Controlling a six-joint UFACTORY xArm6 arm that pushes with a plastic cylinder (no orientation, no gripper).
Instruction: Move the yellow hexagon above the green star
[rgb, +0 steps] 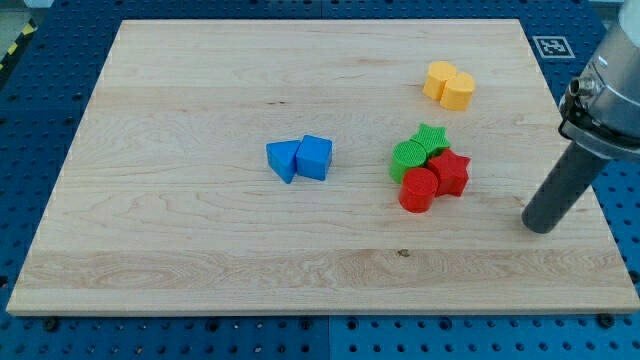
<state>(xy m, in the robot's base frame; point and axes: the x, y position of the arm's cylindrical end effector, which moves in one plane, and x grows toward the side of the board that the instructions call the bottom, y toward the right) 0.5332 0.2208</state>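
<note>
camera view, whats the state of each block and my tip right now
yellow hexagon: touching yellow cylinder, top right
green star: touching green cylinder and red star
red cylinder: against red star
blue blocks: paired, mid-board
my tip: right of cluster, touching nothing

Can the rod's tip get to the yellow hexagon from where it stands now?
Probably yes. My tip rests near the board's right edge, below the yellow hexagon. The bare wood between them looks clear; the green star and red blocks lie off to the view's left of that path.
</note>
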